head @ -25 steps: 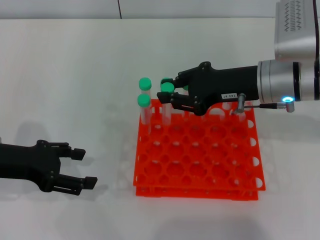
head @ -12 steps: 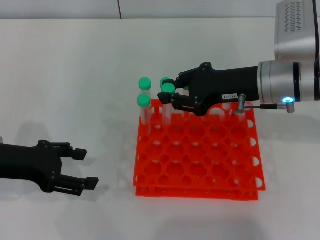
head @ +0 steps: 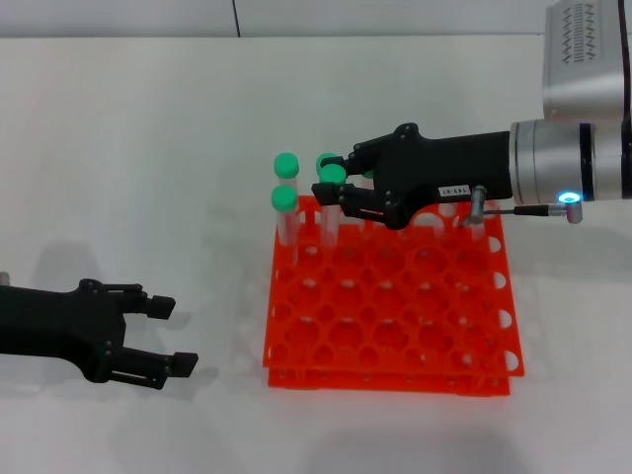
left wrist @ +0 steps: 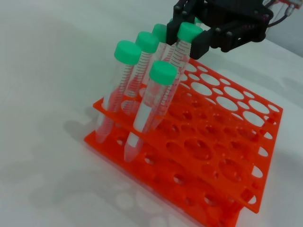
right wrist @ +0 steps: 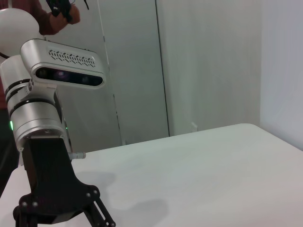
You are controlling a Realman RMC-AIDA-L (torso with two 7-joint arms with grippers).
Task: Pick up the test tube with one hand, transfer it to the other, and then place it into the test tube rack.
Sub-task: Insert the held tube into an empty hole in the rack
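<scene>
Tube (head: 332,176) stands in the rack's (head: 395,316) far row, pinched by the right gripper (head: 332,193); left gripper (head: 168,336) gapes empty above the table.

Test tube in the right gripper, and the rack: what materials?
The test tube looks like clear plastic: see-through wall, printed graduations, matte green cap. The rack looks like moulded glossy orange plastic. The right gripper grips the tube; the left gripper is parked.

I see a glossy orange plastic test tube rack (head: 390,301) on a matt white surface (head: 148,148). Clear plastic tubes (left wrist: 144,113) in it carry smooth green caps (left wrist: 163,71). Beside the rack, the matt black left hand (head: 153,336).
</scene>
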